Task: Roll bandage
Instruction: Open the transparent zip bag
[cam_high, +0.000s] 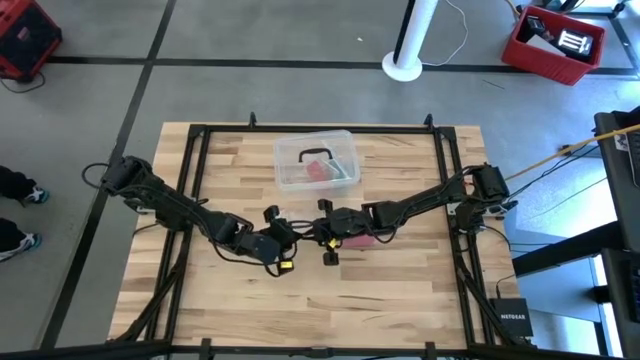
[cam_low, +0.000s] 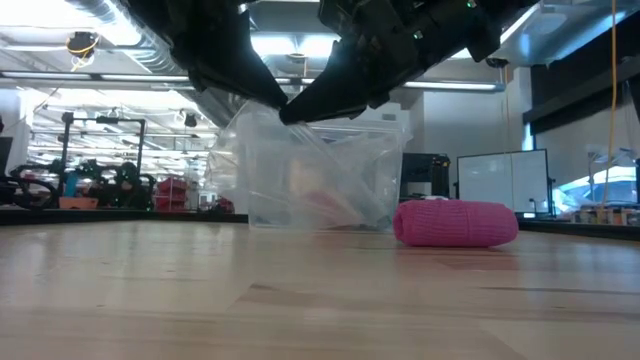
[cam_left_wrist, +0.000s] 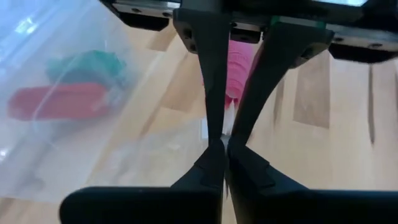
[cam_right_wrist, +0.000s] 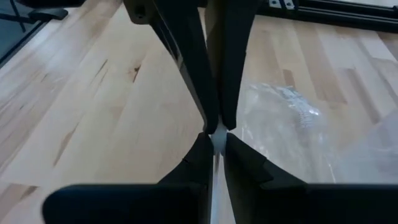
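From above I see a wooden table (cam_high: 400, 290) with a dark metal frame, and my two dark arms reaching in from either side to meet near the middle. The left gripper (cam_high: 283, 243) sits just left of centre, and through its wrist camera its two fingers (cam_left_wrist: 211, 93) are pressed together at the tips, with what looks like a thin edge of clear plastic caught between them; I cannot be certain what it is. The right gripper (cam_high: 328, 232) is just beside it, toward the right, and its wrist camera shows its fingers (cam_right_wrist: 186, 56) likewise closed, pinching a thin pale sliver, with crumpled clear wrapper (cam_right_wrist: 283, 102) lying on the wood beyond. The bandage (cam_low: 455, 222) is a small pink roll lying on its side on the table top, near the middle and just under the right arm; from table height it rests on the wood to the right of the grippers, which are raised above it and not touching it. Behind the grippers, toward the far edge, stands a clear plastic box (cam_high: 317, 160) holding something pink and something green.
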